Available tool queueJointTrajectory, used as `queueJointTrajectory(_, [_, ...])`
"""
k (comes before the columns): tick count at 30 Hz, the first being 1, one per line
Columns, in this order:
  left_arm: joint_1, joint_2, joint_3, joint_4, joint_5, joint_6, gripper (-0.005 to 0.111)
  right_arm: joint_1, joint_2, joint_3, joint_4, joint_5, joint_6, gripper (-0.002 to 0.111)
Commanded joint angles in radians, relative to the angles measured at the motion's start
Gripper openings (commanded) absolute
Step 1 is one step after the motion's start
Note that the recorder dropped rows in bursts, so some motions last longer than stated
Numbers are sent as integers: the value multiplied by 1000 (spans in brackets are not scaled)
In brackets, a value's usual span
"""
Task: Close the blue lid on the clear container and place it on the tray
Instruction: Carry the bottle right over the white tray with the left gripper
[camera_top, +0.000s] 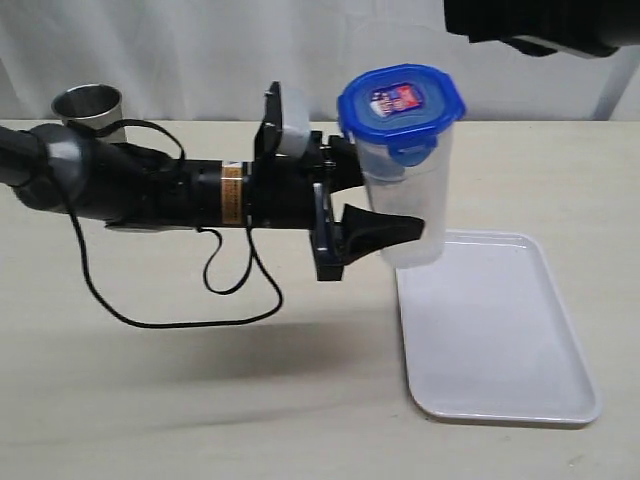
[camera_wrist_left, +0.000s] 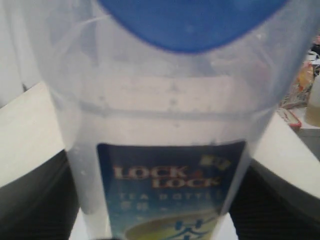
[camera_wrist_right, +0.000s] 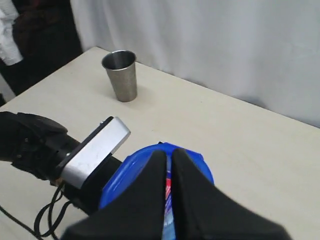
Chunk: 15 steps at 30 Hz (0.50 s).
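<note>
The clear container (camera_top: 405, 205) stands upright between the fingers of my left gripper (camera_top: 390, 200), which is shut on its side. The blue lid (camera_top: 401, 105) with its red-and-white sticker sits on top of it. The container's base is in the air, not touching the white tray (camera_top: 500, 330). The left wrist view is filled by the container (camera_wrist_left: 160, 125), its label and the lid (camera_wrist_left: 190, 20). My right gripper (camera_wrist_right: 169, 170) hovers above the lid (camera_wrist_right: 125, 175), shut with nothing between its fingers.
A steel cup (camera_top: 88, 108) stands at the far left of the table, also in the right wrist view (camera_wrist_right: 120, 75). A black cable (camera_top: 180, 315) loops from the left arm in the air above the table. Part of the right arm (camera_top: 540, 25) shows at the top right.
</note>
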Motion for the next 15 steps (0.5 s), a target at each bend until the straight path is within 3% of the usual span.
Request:
queueJointTrajectory(1, [-103, 29, -86, -72, 1, -51, 0, -6, -21, 55, -90, -45, 76, 5])
queueJointTrajectory(8, [-184, 183, -185, -119, 86, -78, 0, -30, -37, 49, -88, -83, 76, 5])
queueJointTrajectory(15, [-189, 274, -316, -106, 171, -116, 0, -95, -52, 47, -75, -82, 76, 5])
